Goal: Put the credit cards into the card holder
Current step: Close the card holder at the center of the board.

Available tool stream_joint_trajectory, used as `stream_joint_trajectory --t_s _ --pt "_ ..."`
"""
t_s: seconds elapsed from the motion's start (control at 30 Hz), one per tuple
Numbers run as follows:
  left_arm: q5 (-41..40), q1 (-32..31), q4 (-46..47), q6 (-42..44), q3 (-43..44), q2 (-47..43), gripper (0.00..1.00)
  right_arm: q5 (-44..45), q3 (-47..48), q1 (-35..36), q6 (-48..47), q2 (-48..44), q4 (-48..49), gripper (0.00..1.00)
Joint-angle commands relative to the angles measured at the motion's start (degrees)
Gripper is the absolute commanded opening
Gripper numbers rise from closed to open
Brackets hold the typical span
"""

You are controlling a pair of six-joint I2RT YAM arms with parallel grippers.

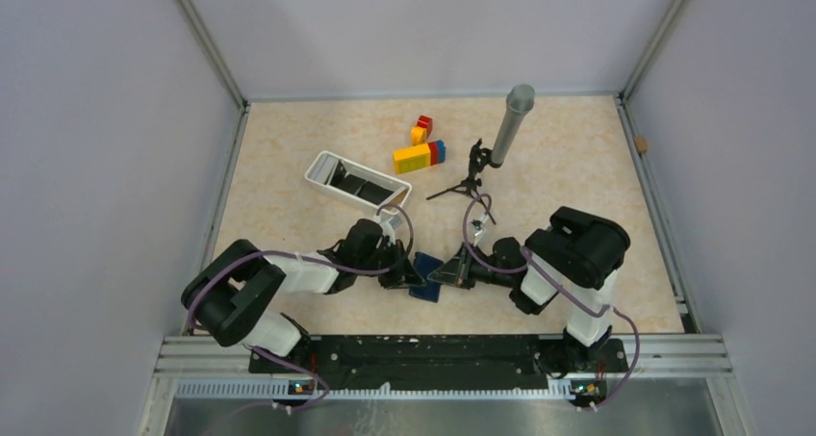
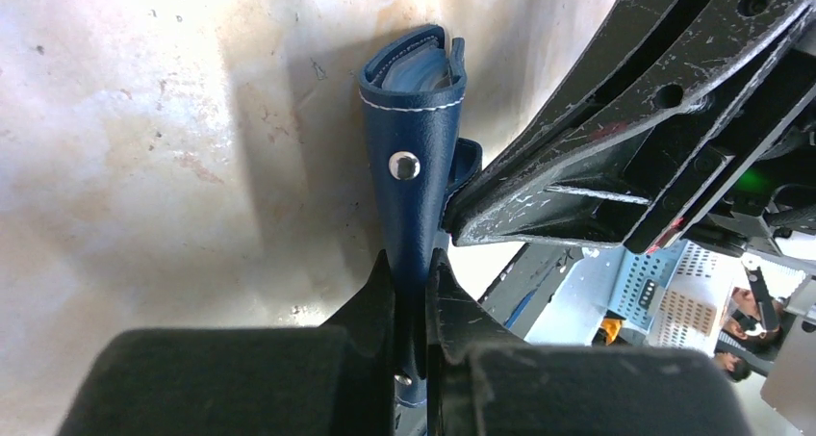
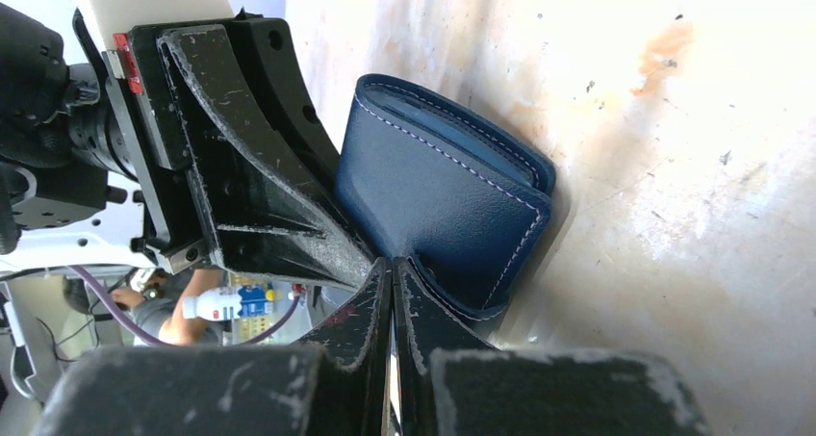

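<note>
The navy card holder (image 1: 426,274) lies roughly flat between my two grippers at the table's near middle. My left gripper (image 1: 409,272) is shut on its snap flap (image 2: 414,166); its jaws (image 2: 412,258) pinch the blue leather. My right gripper (image 1: 452,270) comes from the other side, jaws pressed together (image 3: 393,263) at the holder's lower edge (image 3: 443,195). Its fingers show in the left wrist view (image 2: 577,147), tip against a small blue flap. Dark credit cards (image 1: 364,186) lie in the white tray (image 1: 322,162). No card shows in either gripper.
Coloured toy blocks (image 1: 419,152) lie behind the tray. A grey microphone on a small black tripod (image 1: 505,128) stands at the back right. Grey walls enclose the table on three sides.
</note>
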Motion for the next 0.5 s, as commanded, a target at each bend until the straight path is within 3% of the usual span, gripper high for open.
stream_joint_trajectory --t_s 0.0,0.47 --pt "-0.33 1.58 -4.27 2.27 -3.87 2.15 0.00 11.64 -4.05 -3.38 -4.09 5.45 -17.66 0.00" --pt "4.24 5.31 0.25 2.67 -4.81 5.01 0.00 11.57 -4.35 -3.76 -3.16 7.47 -16.41 0.00"
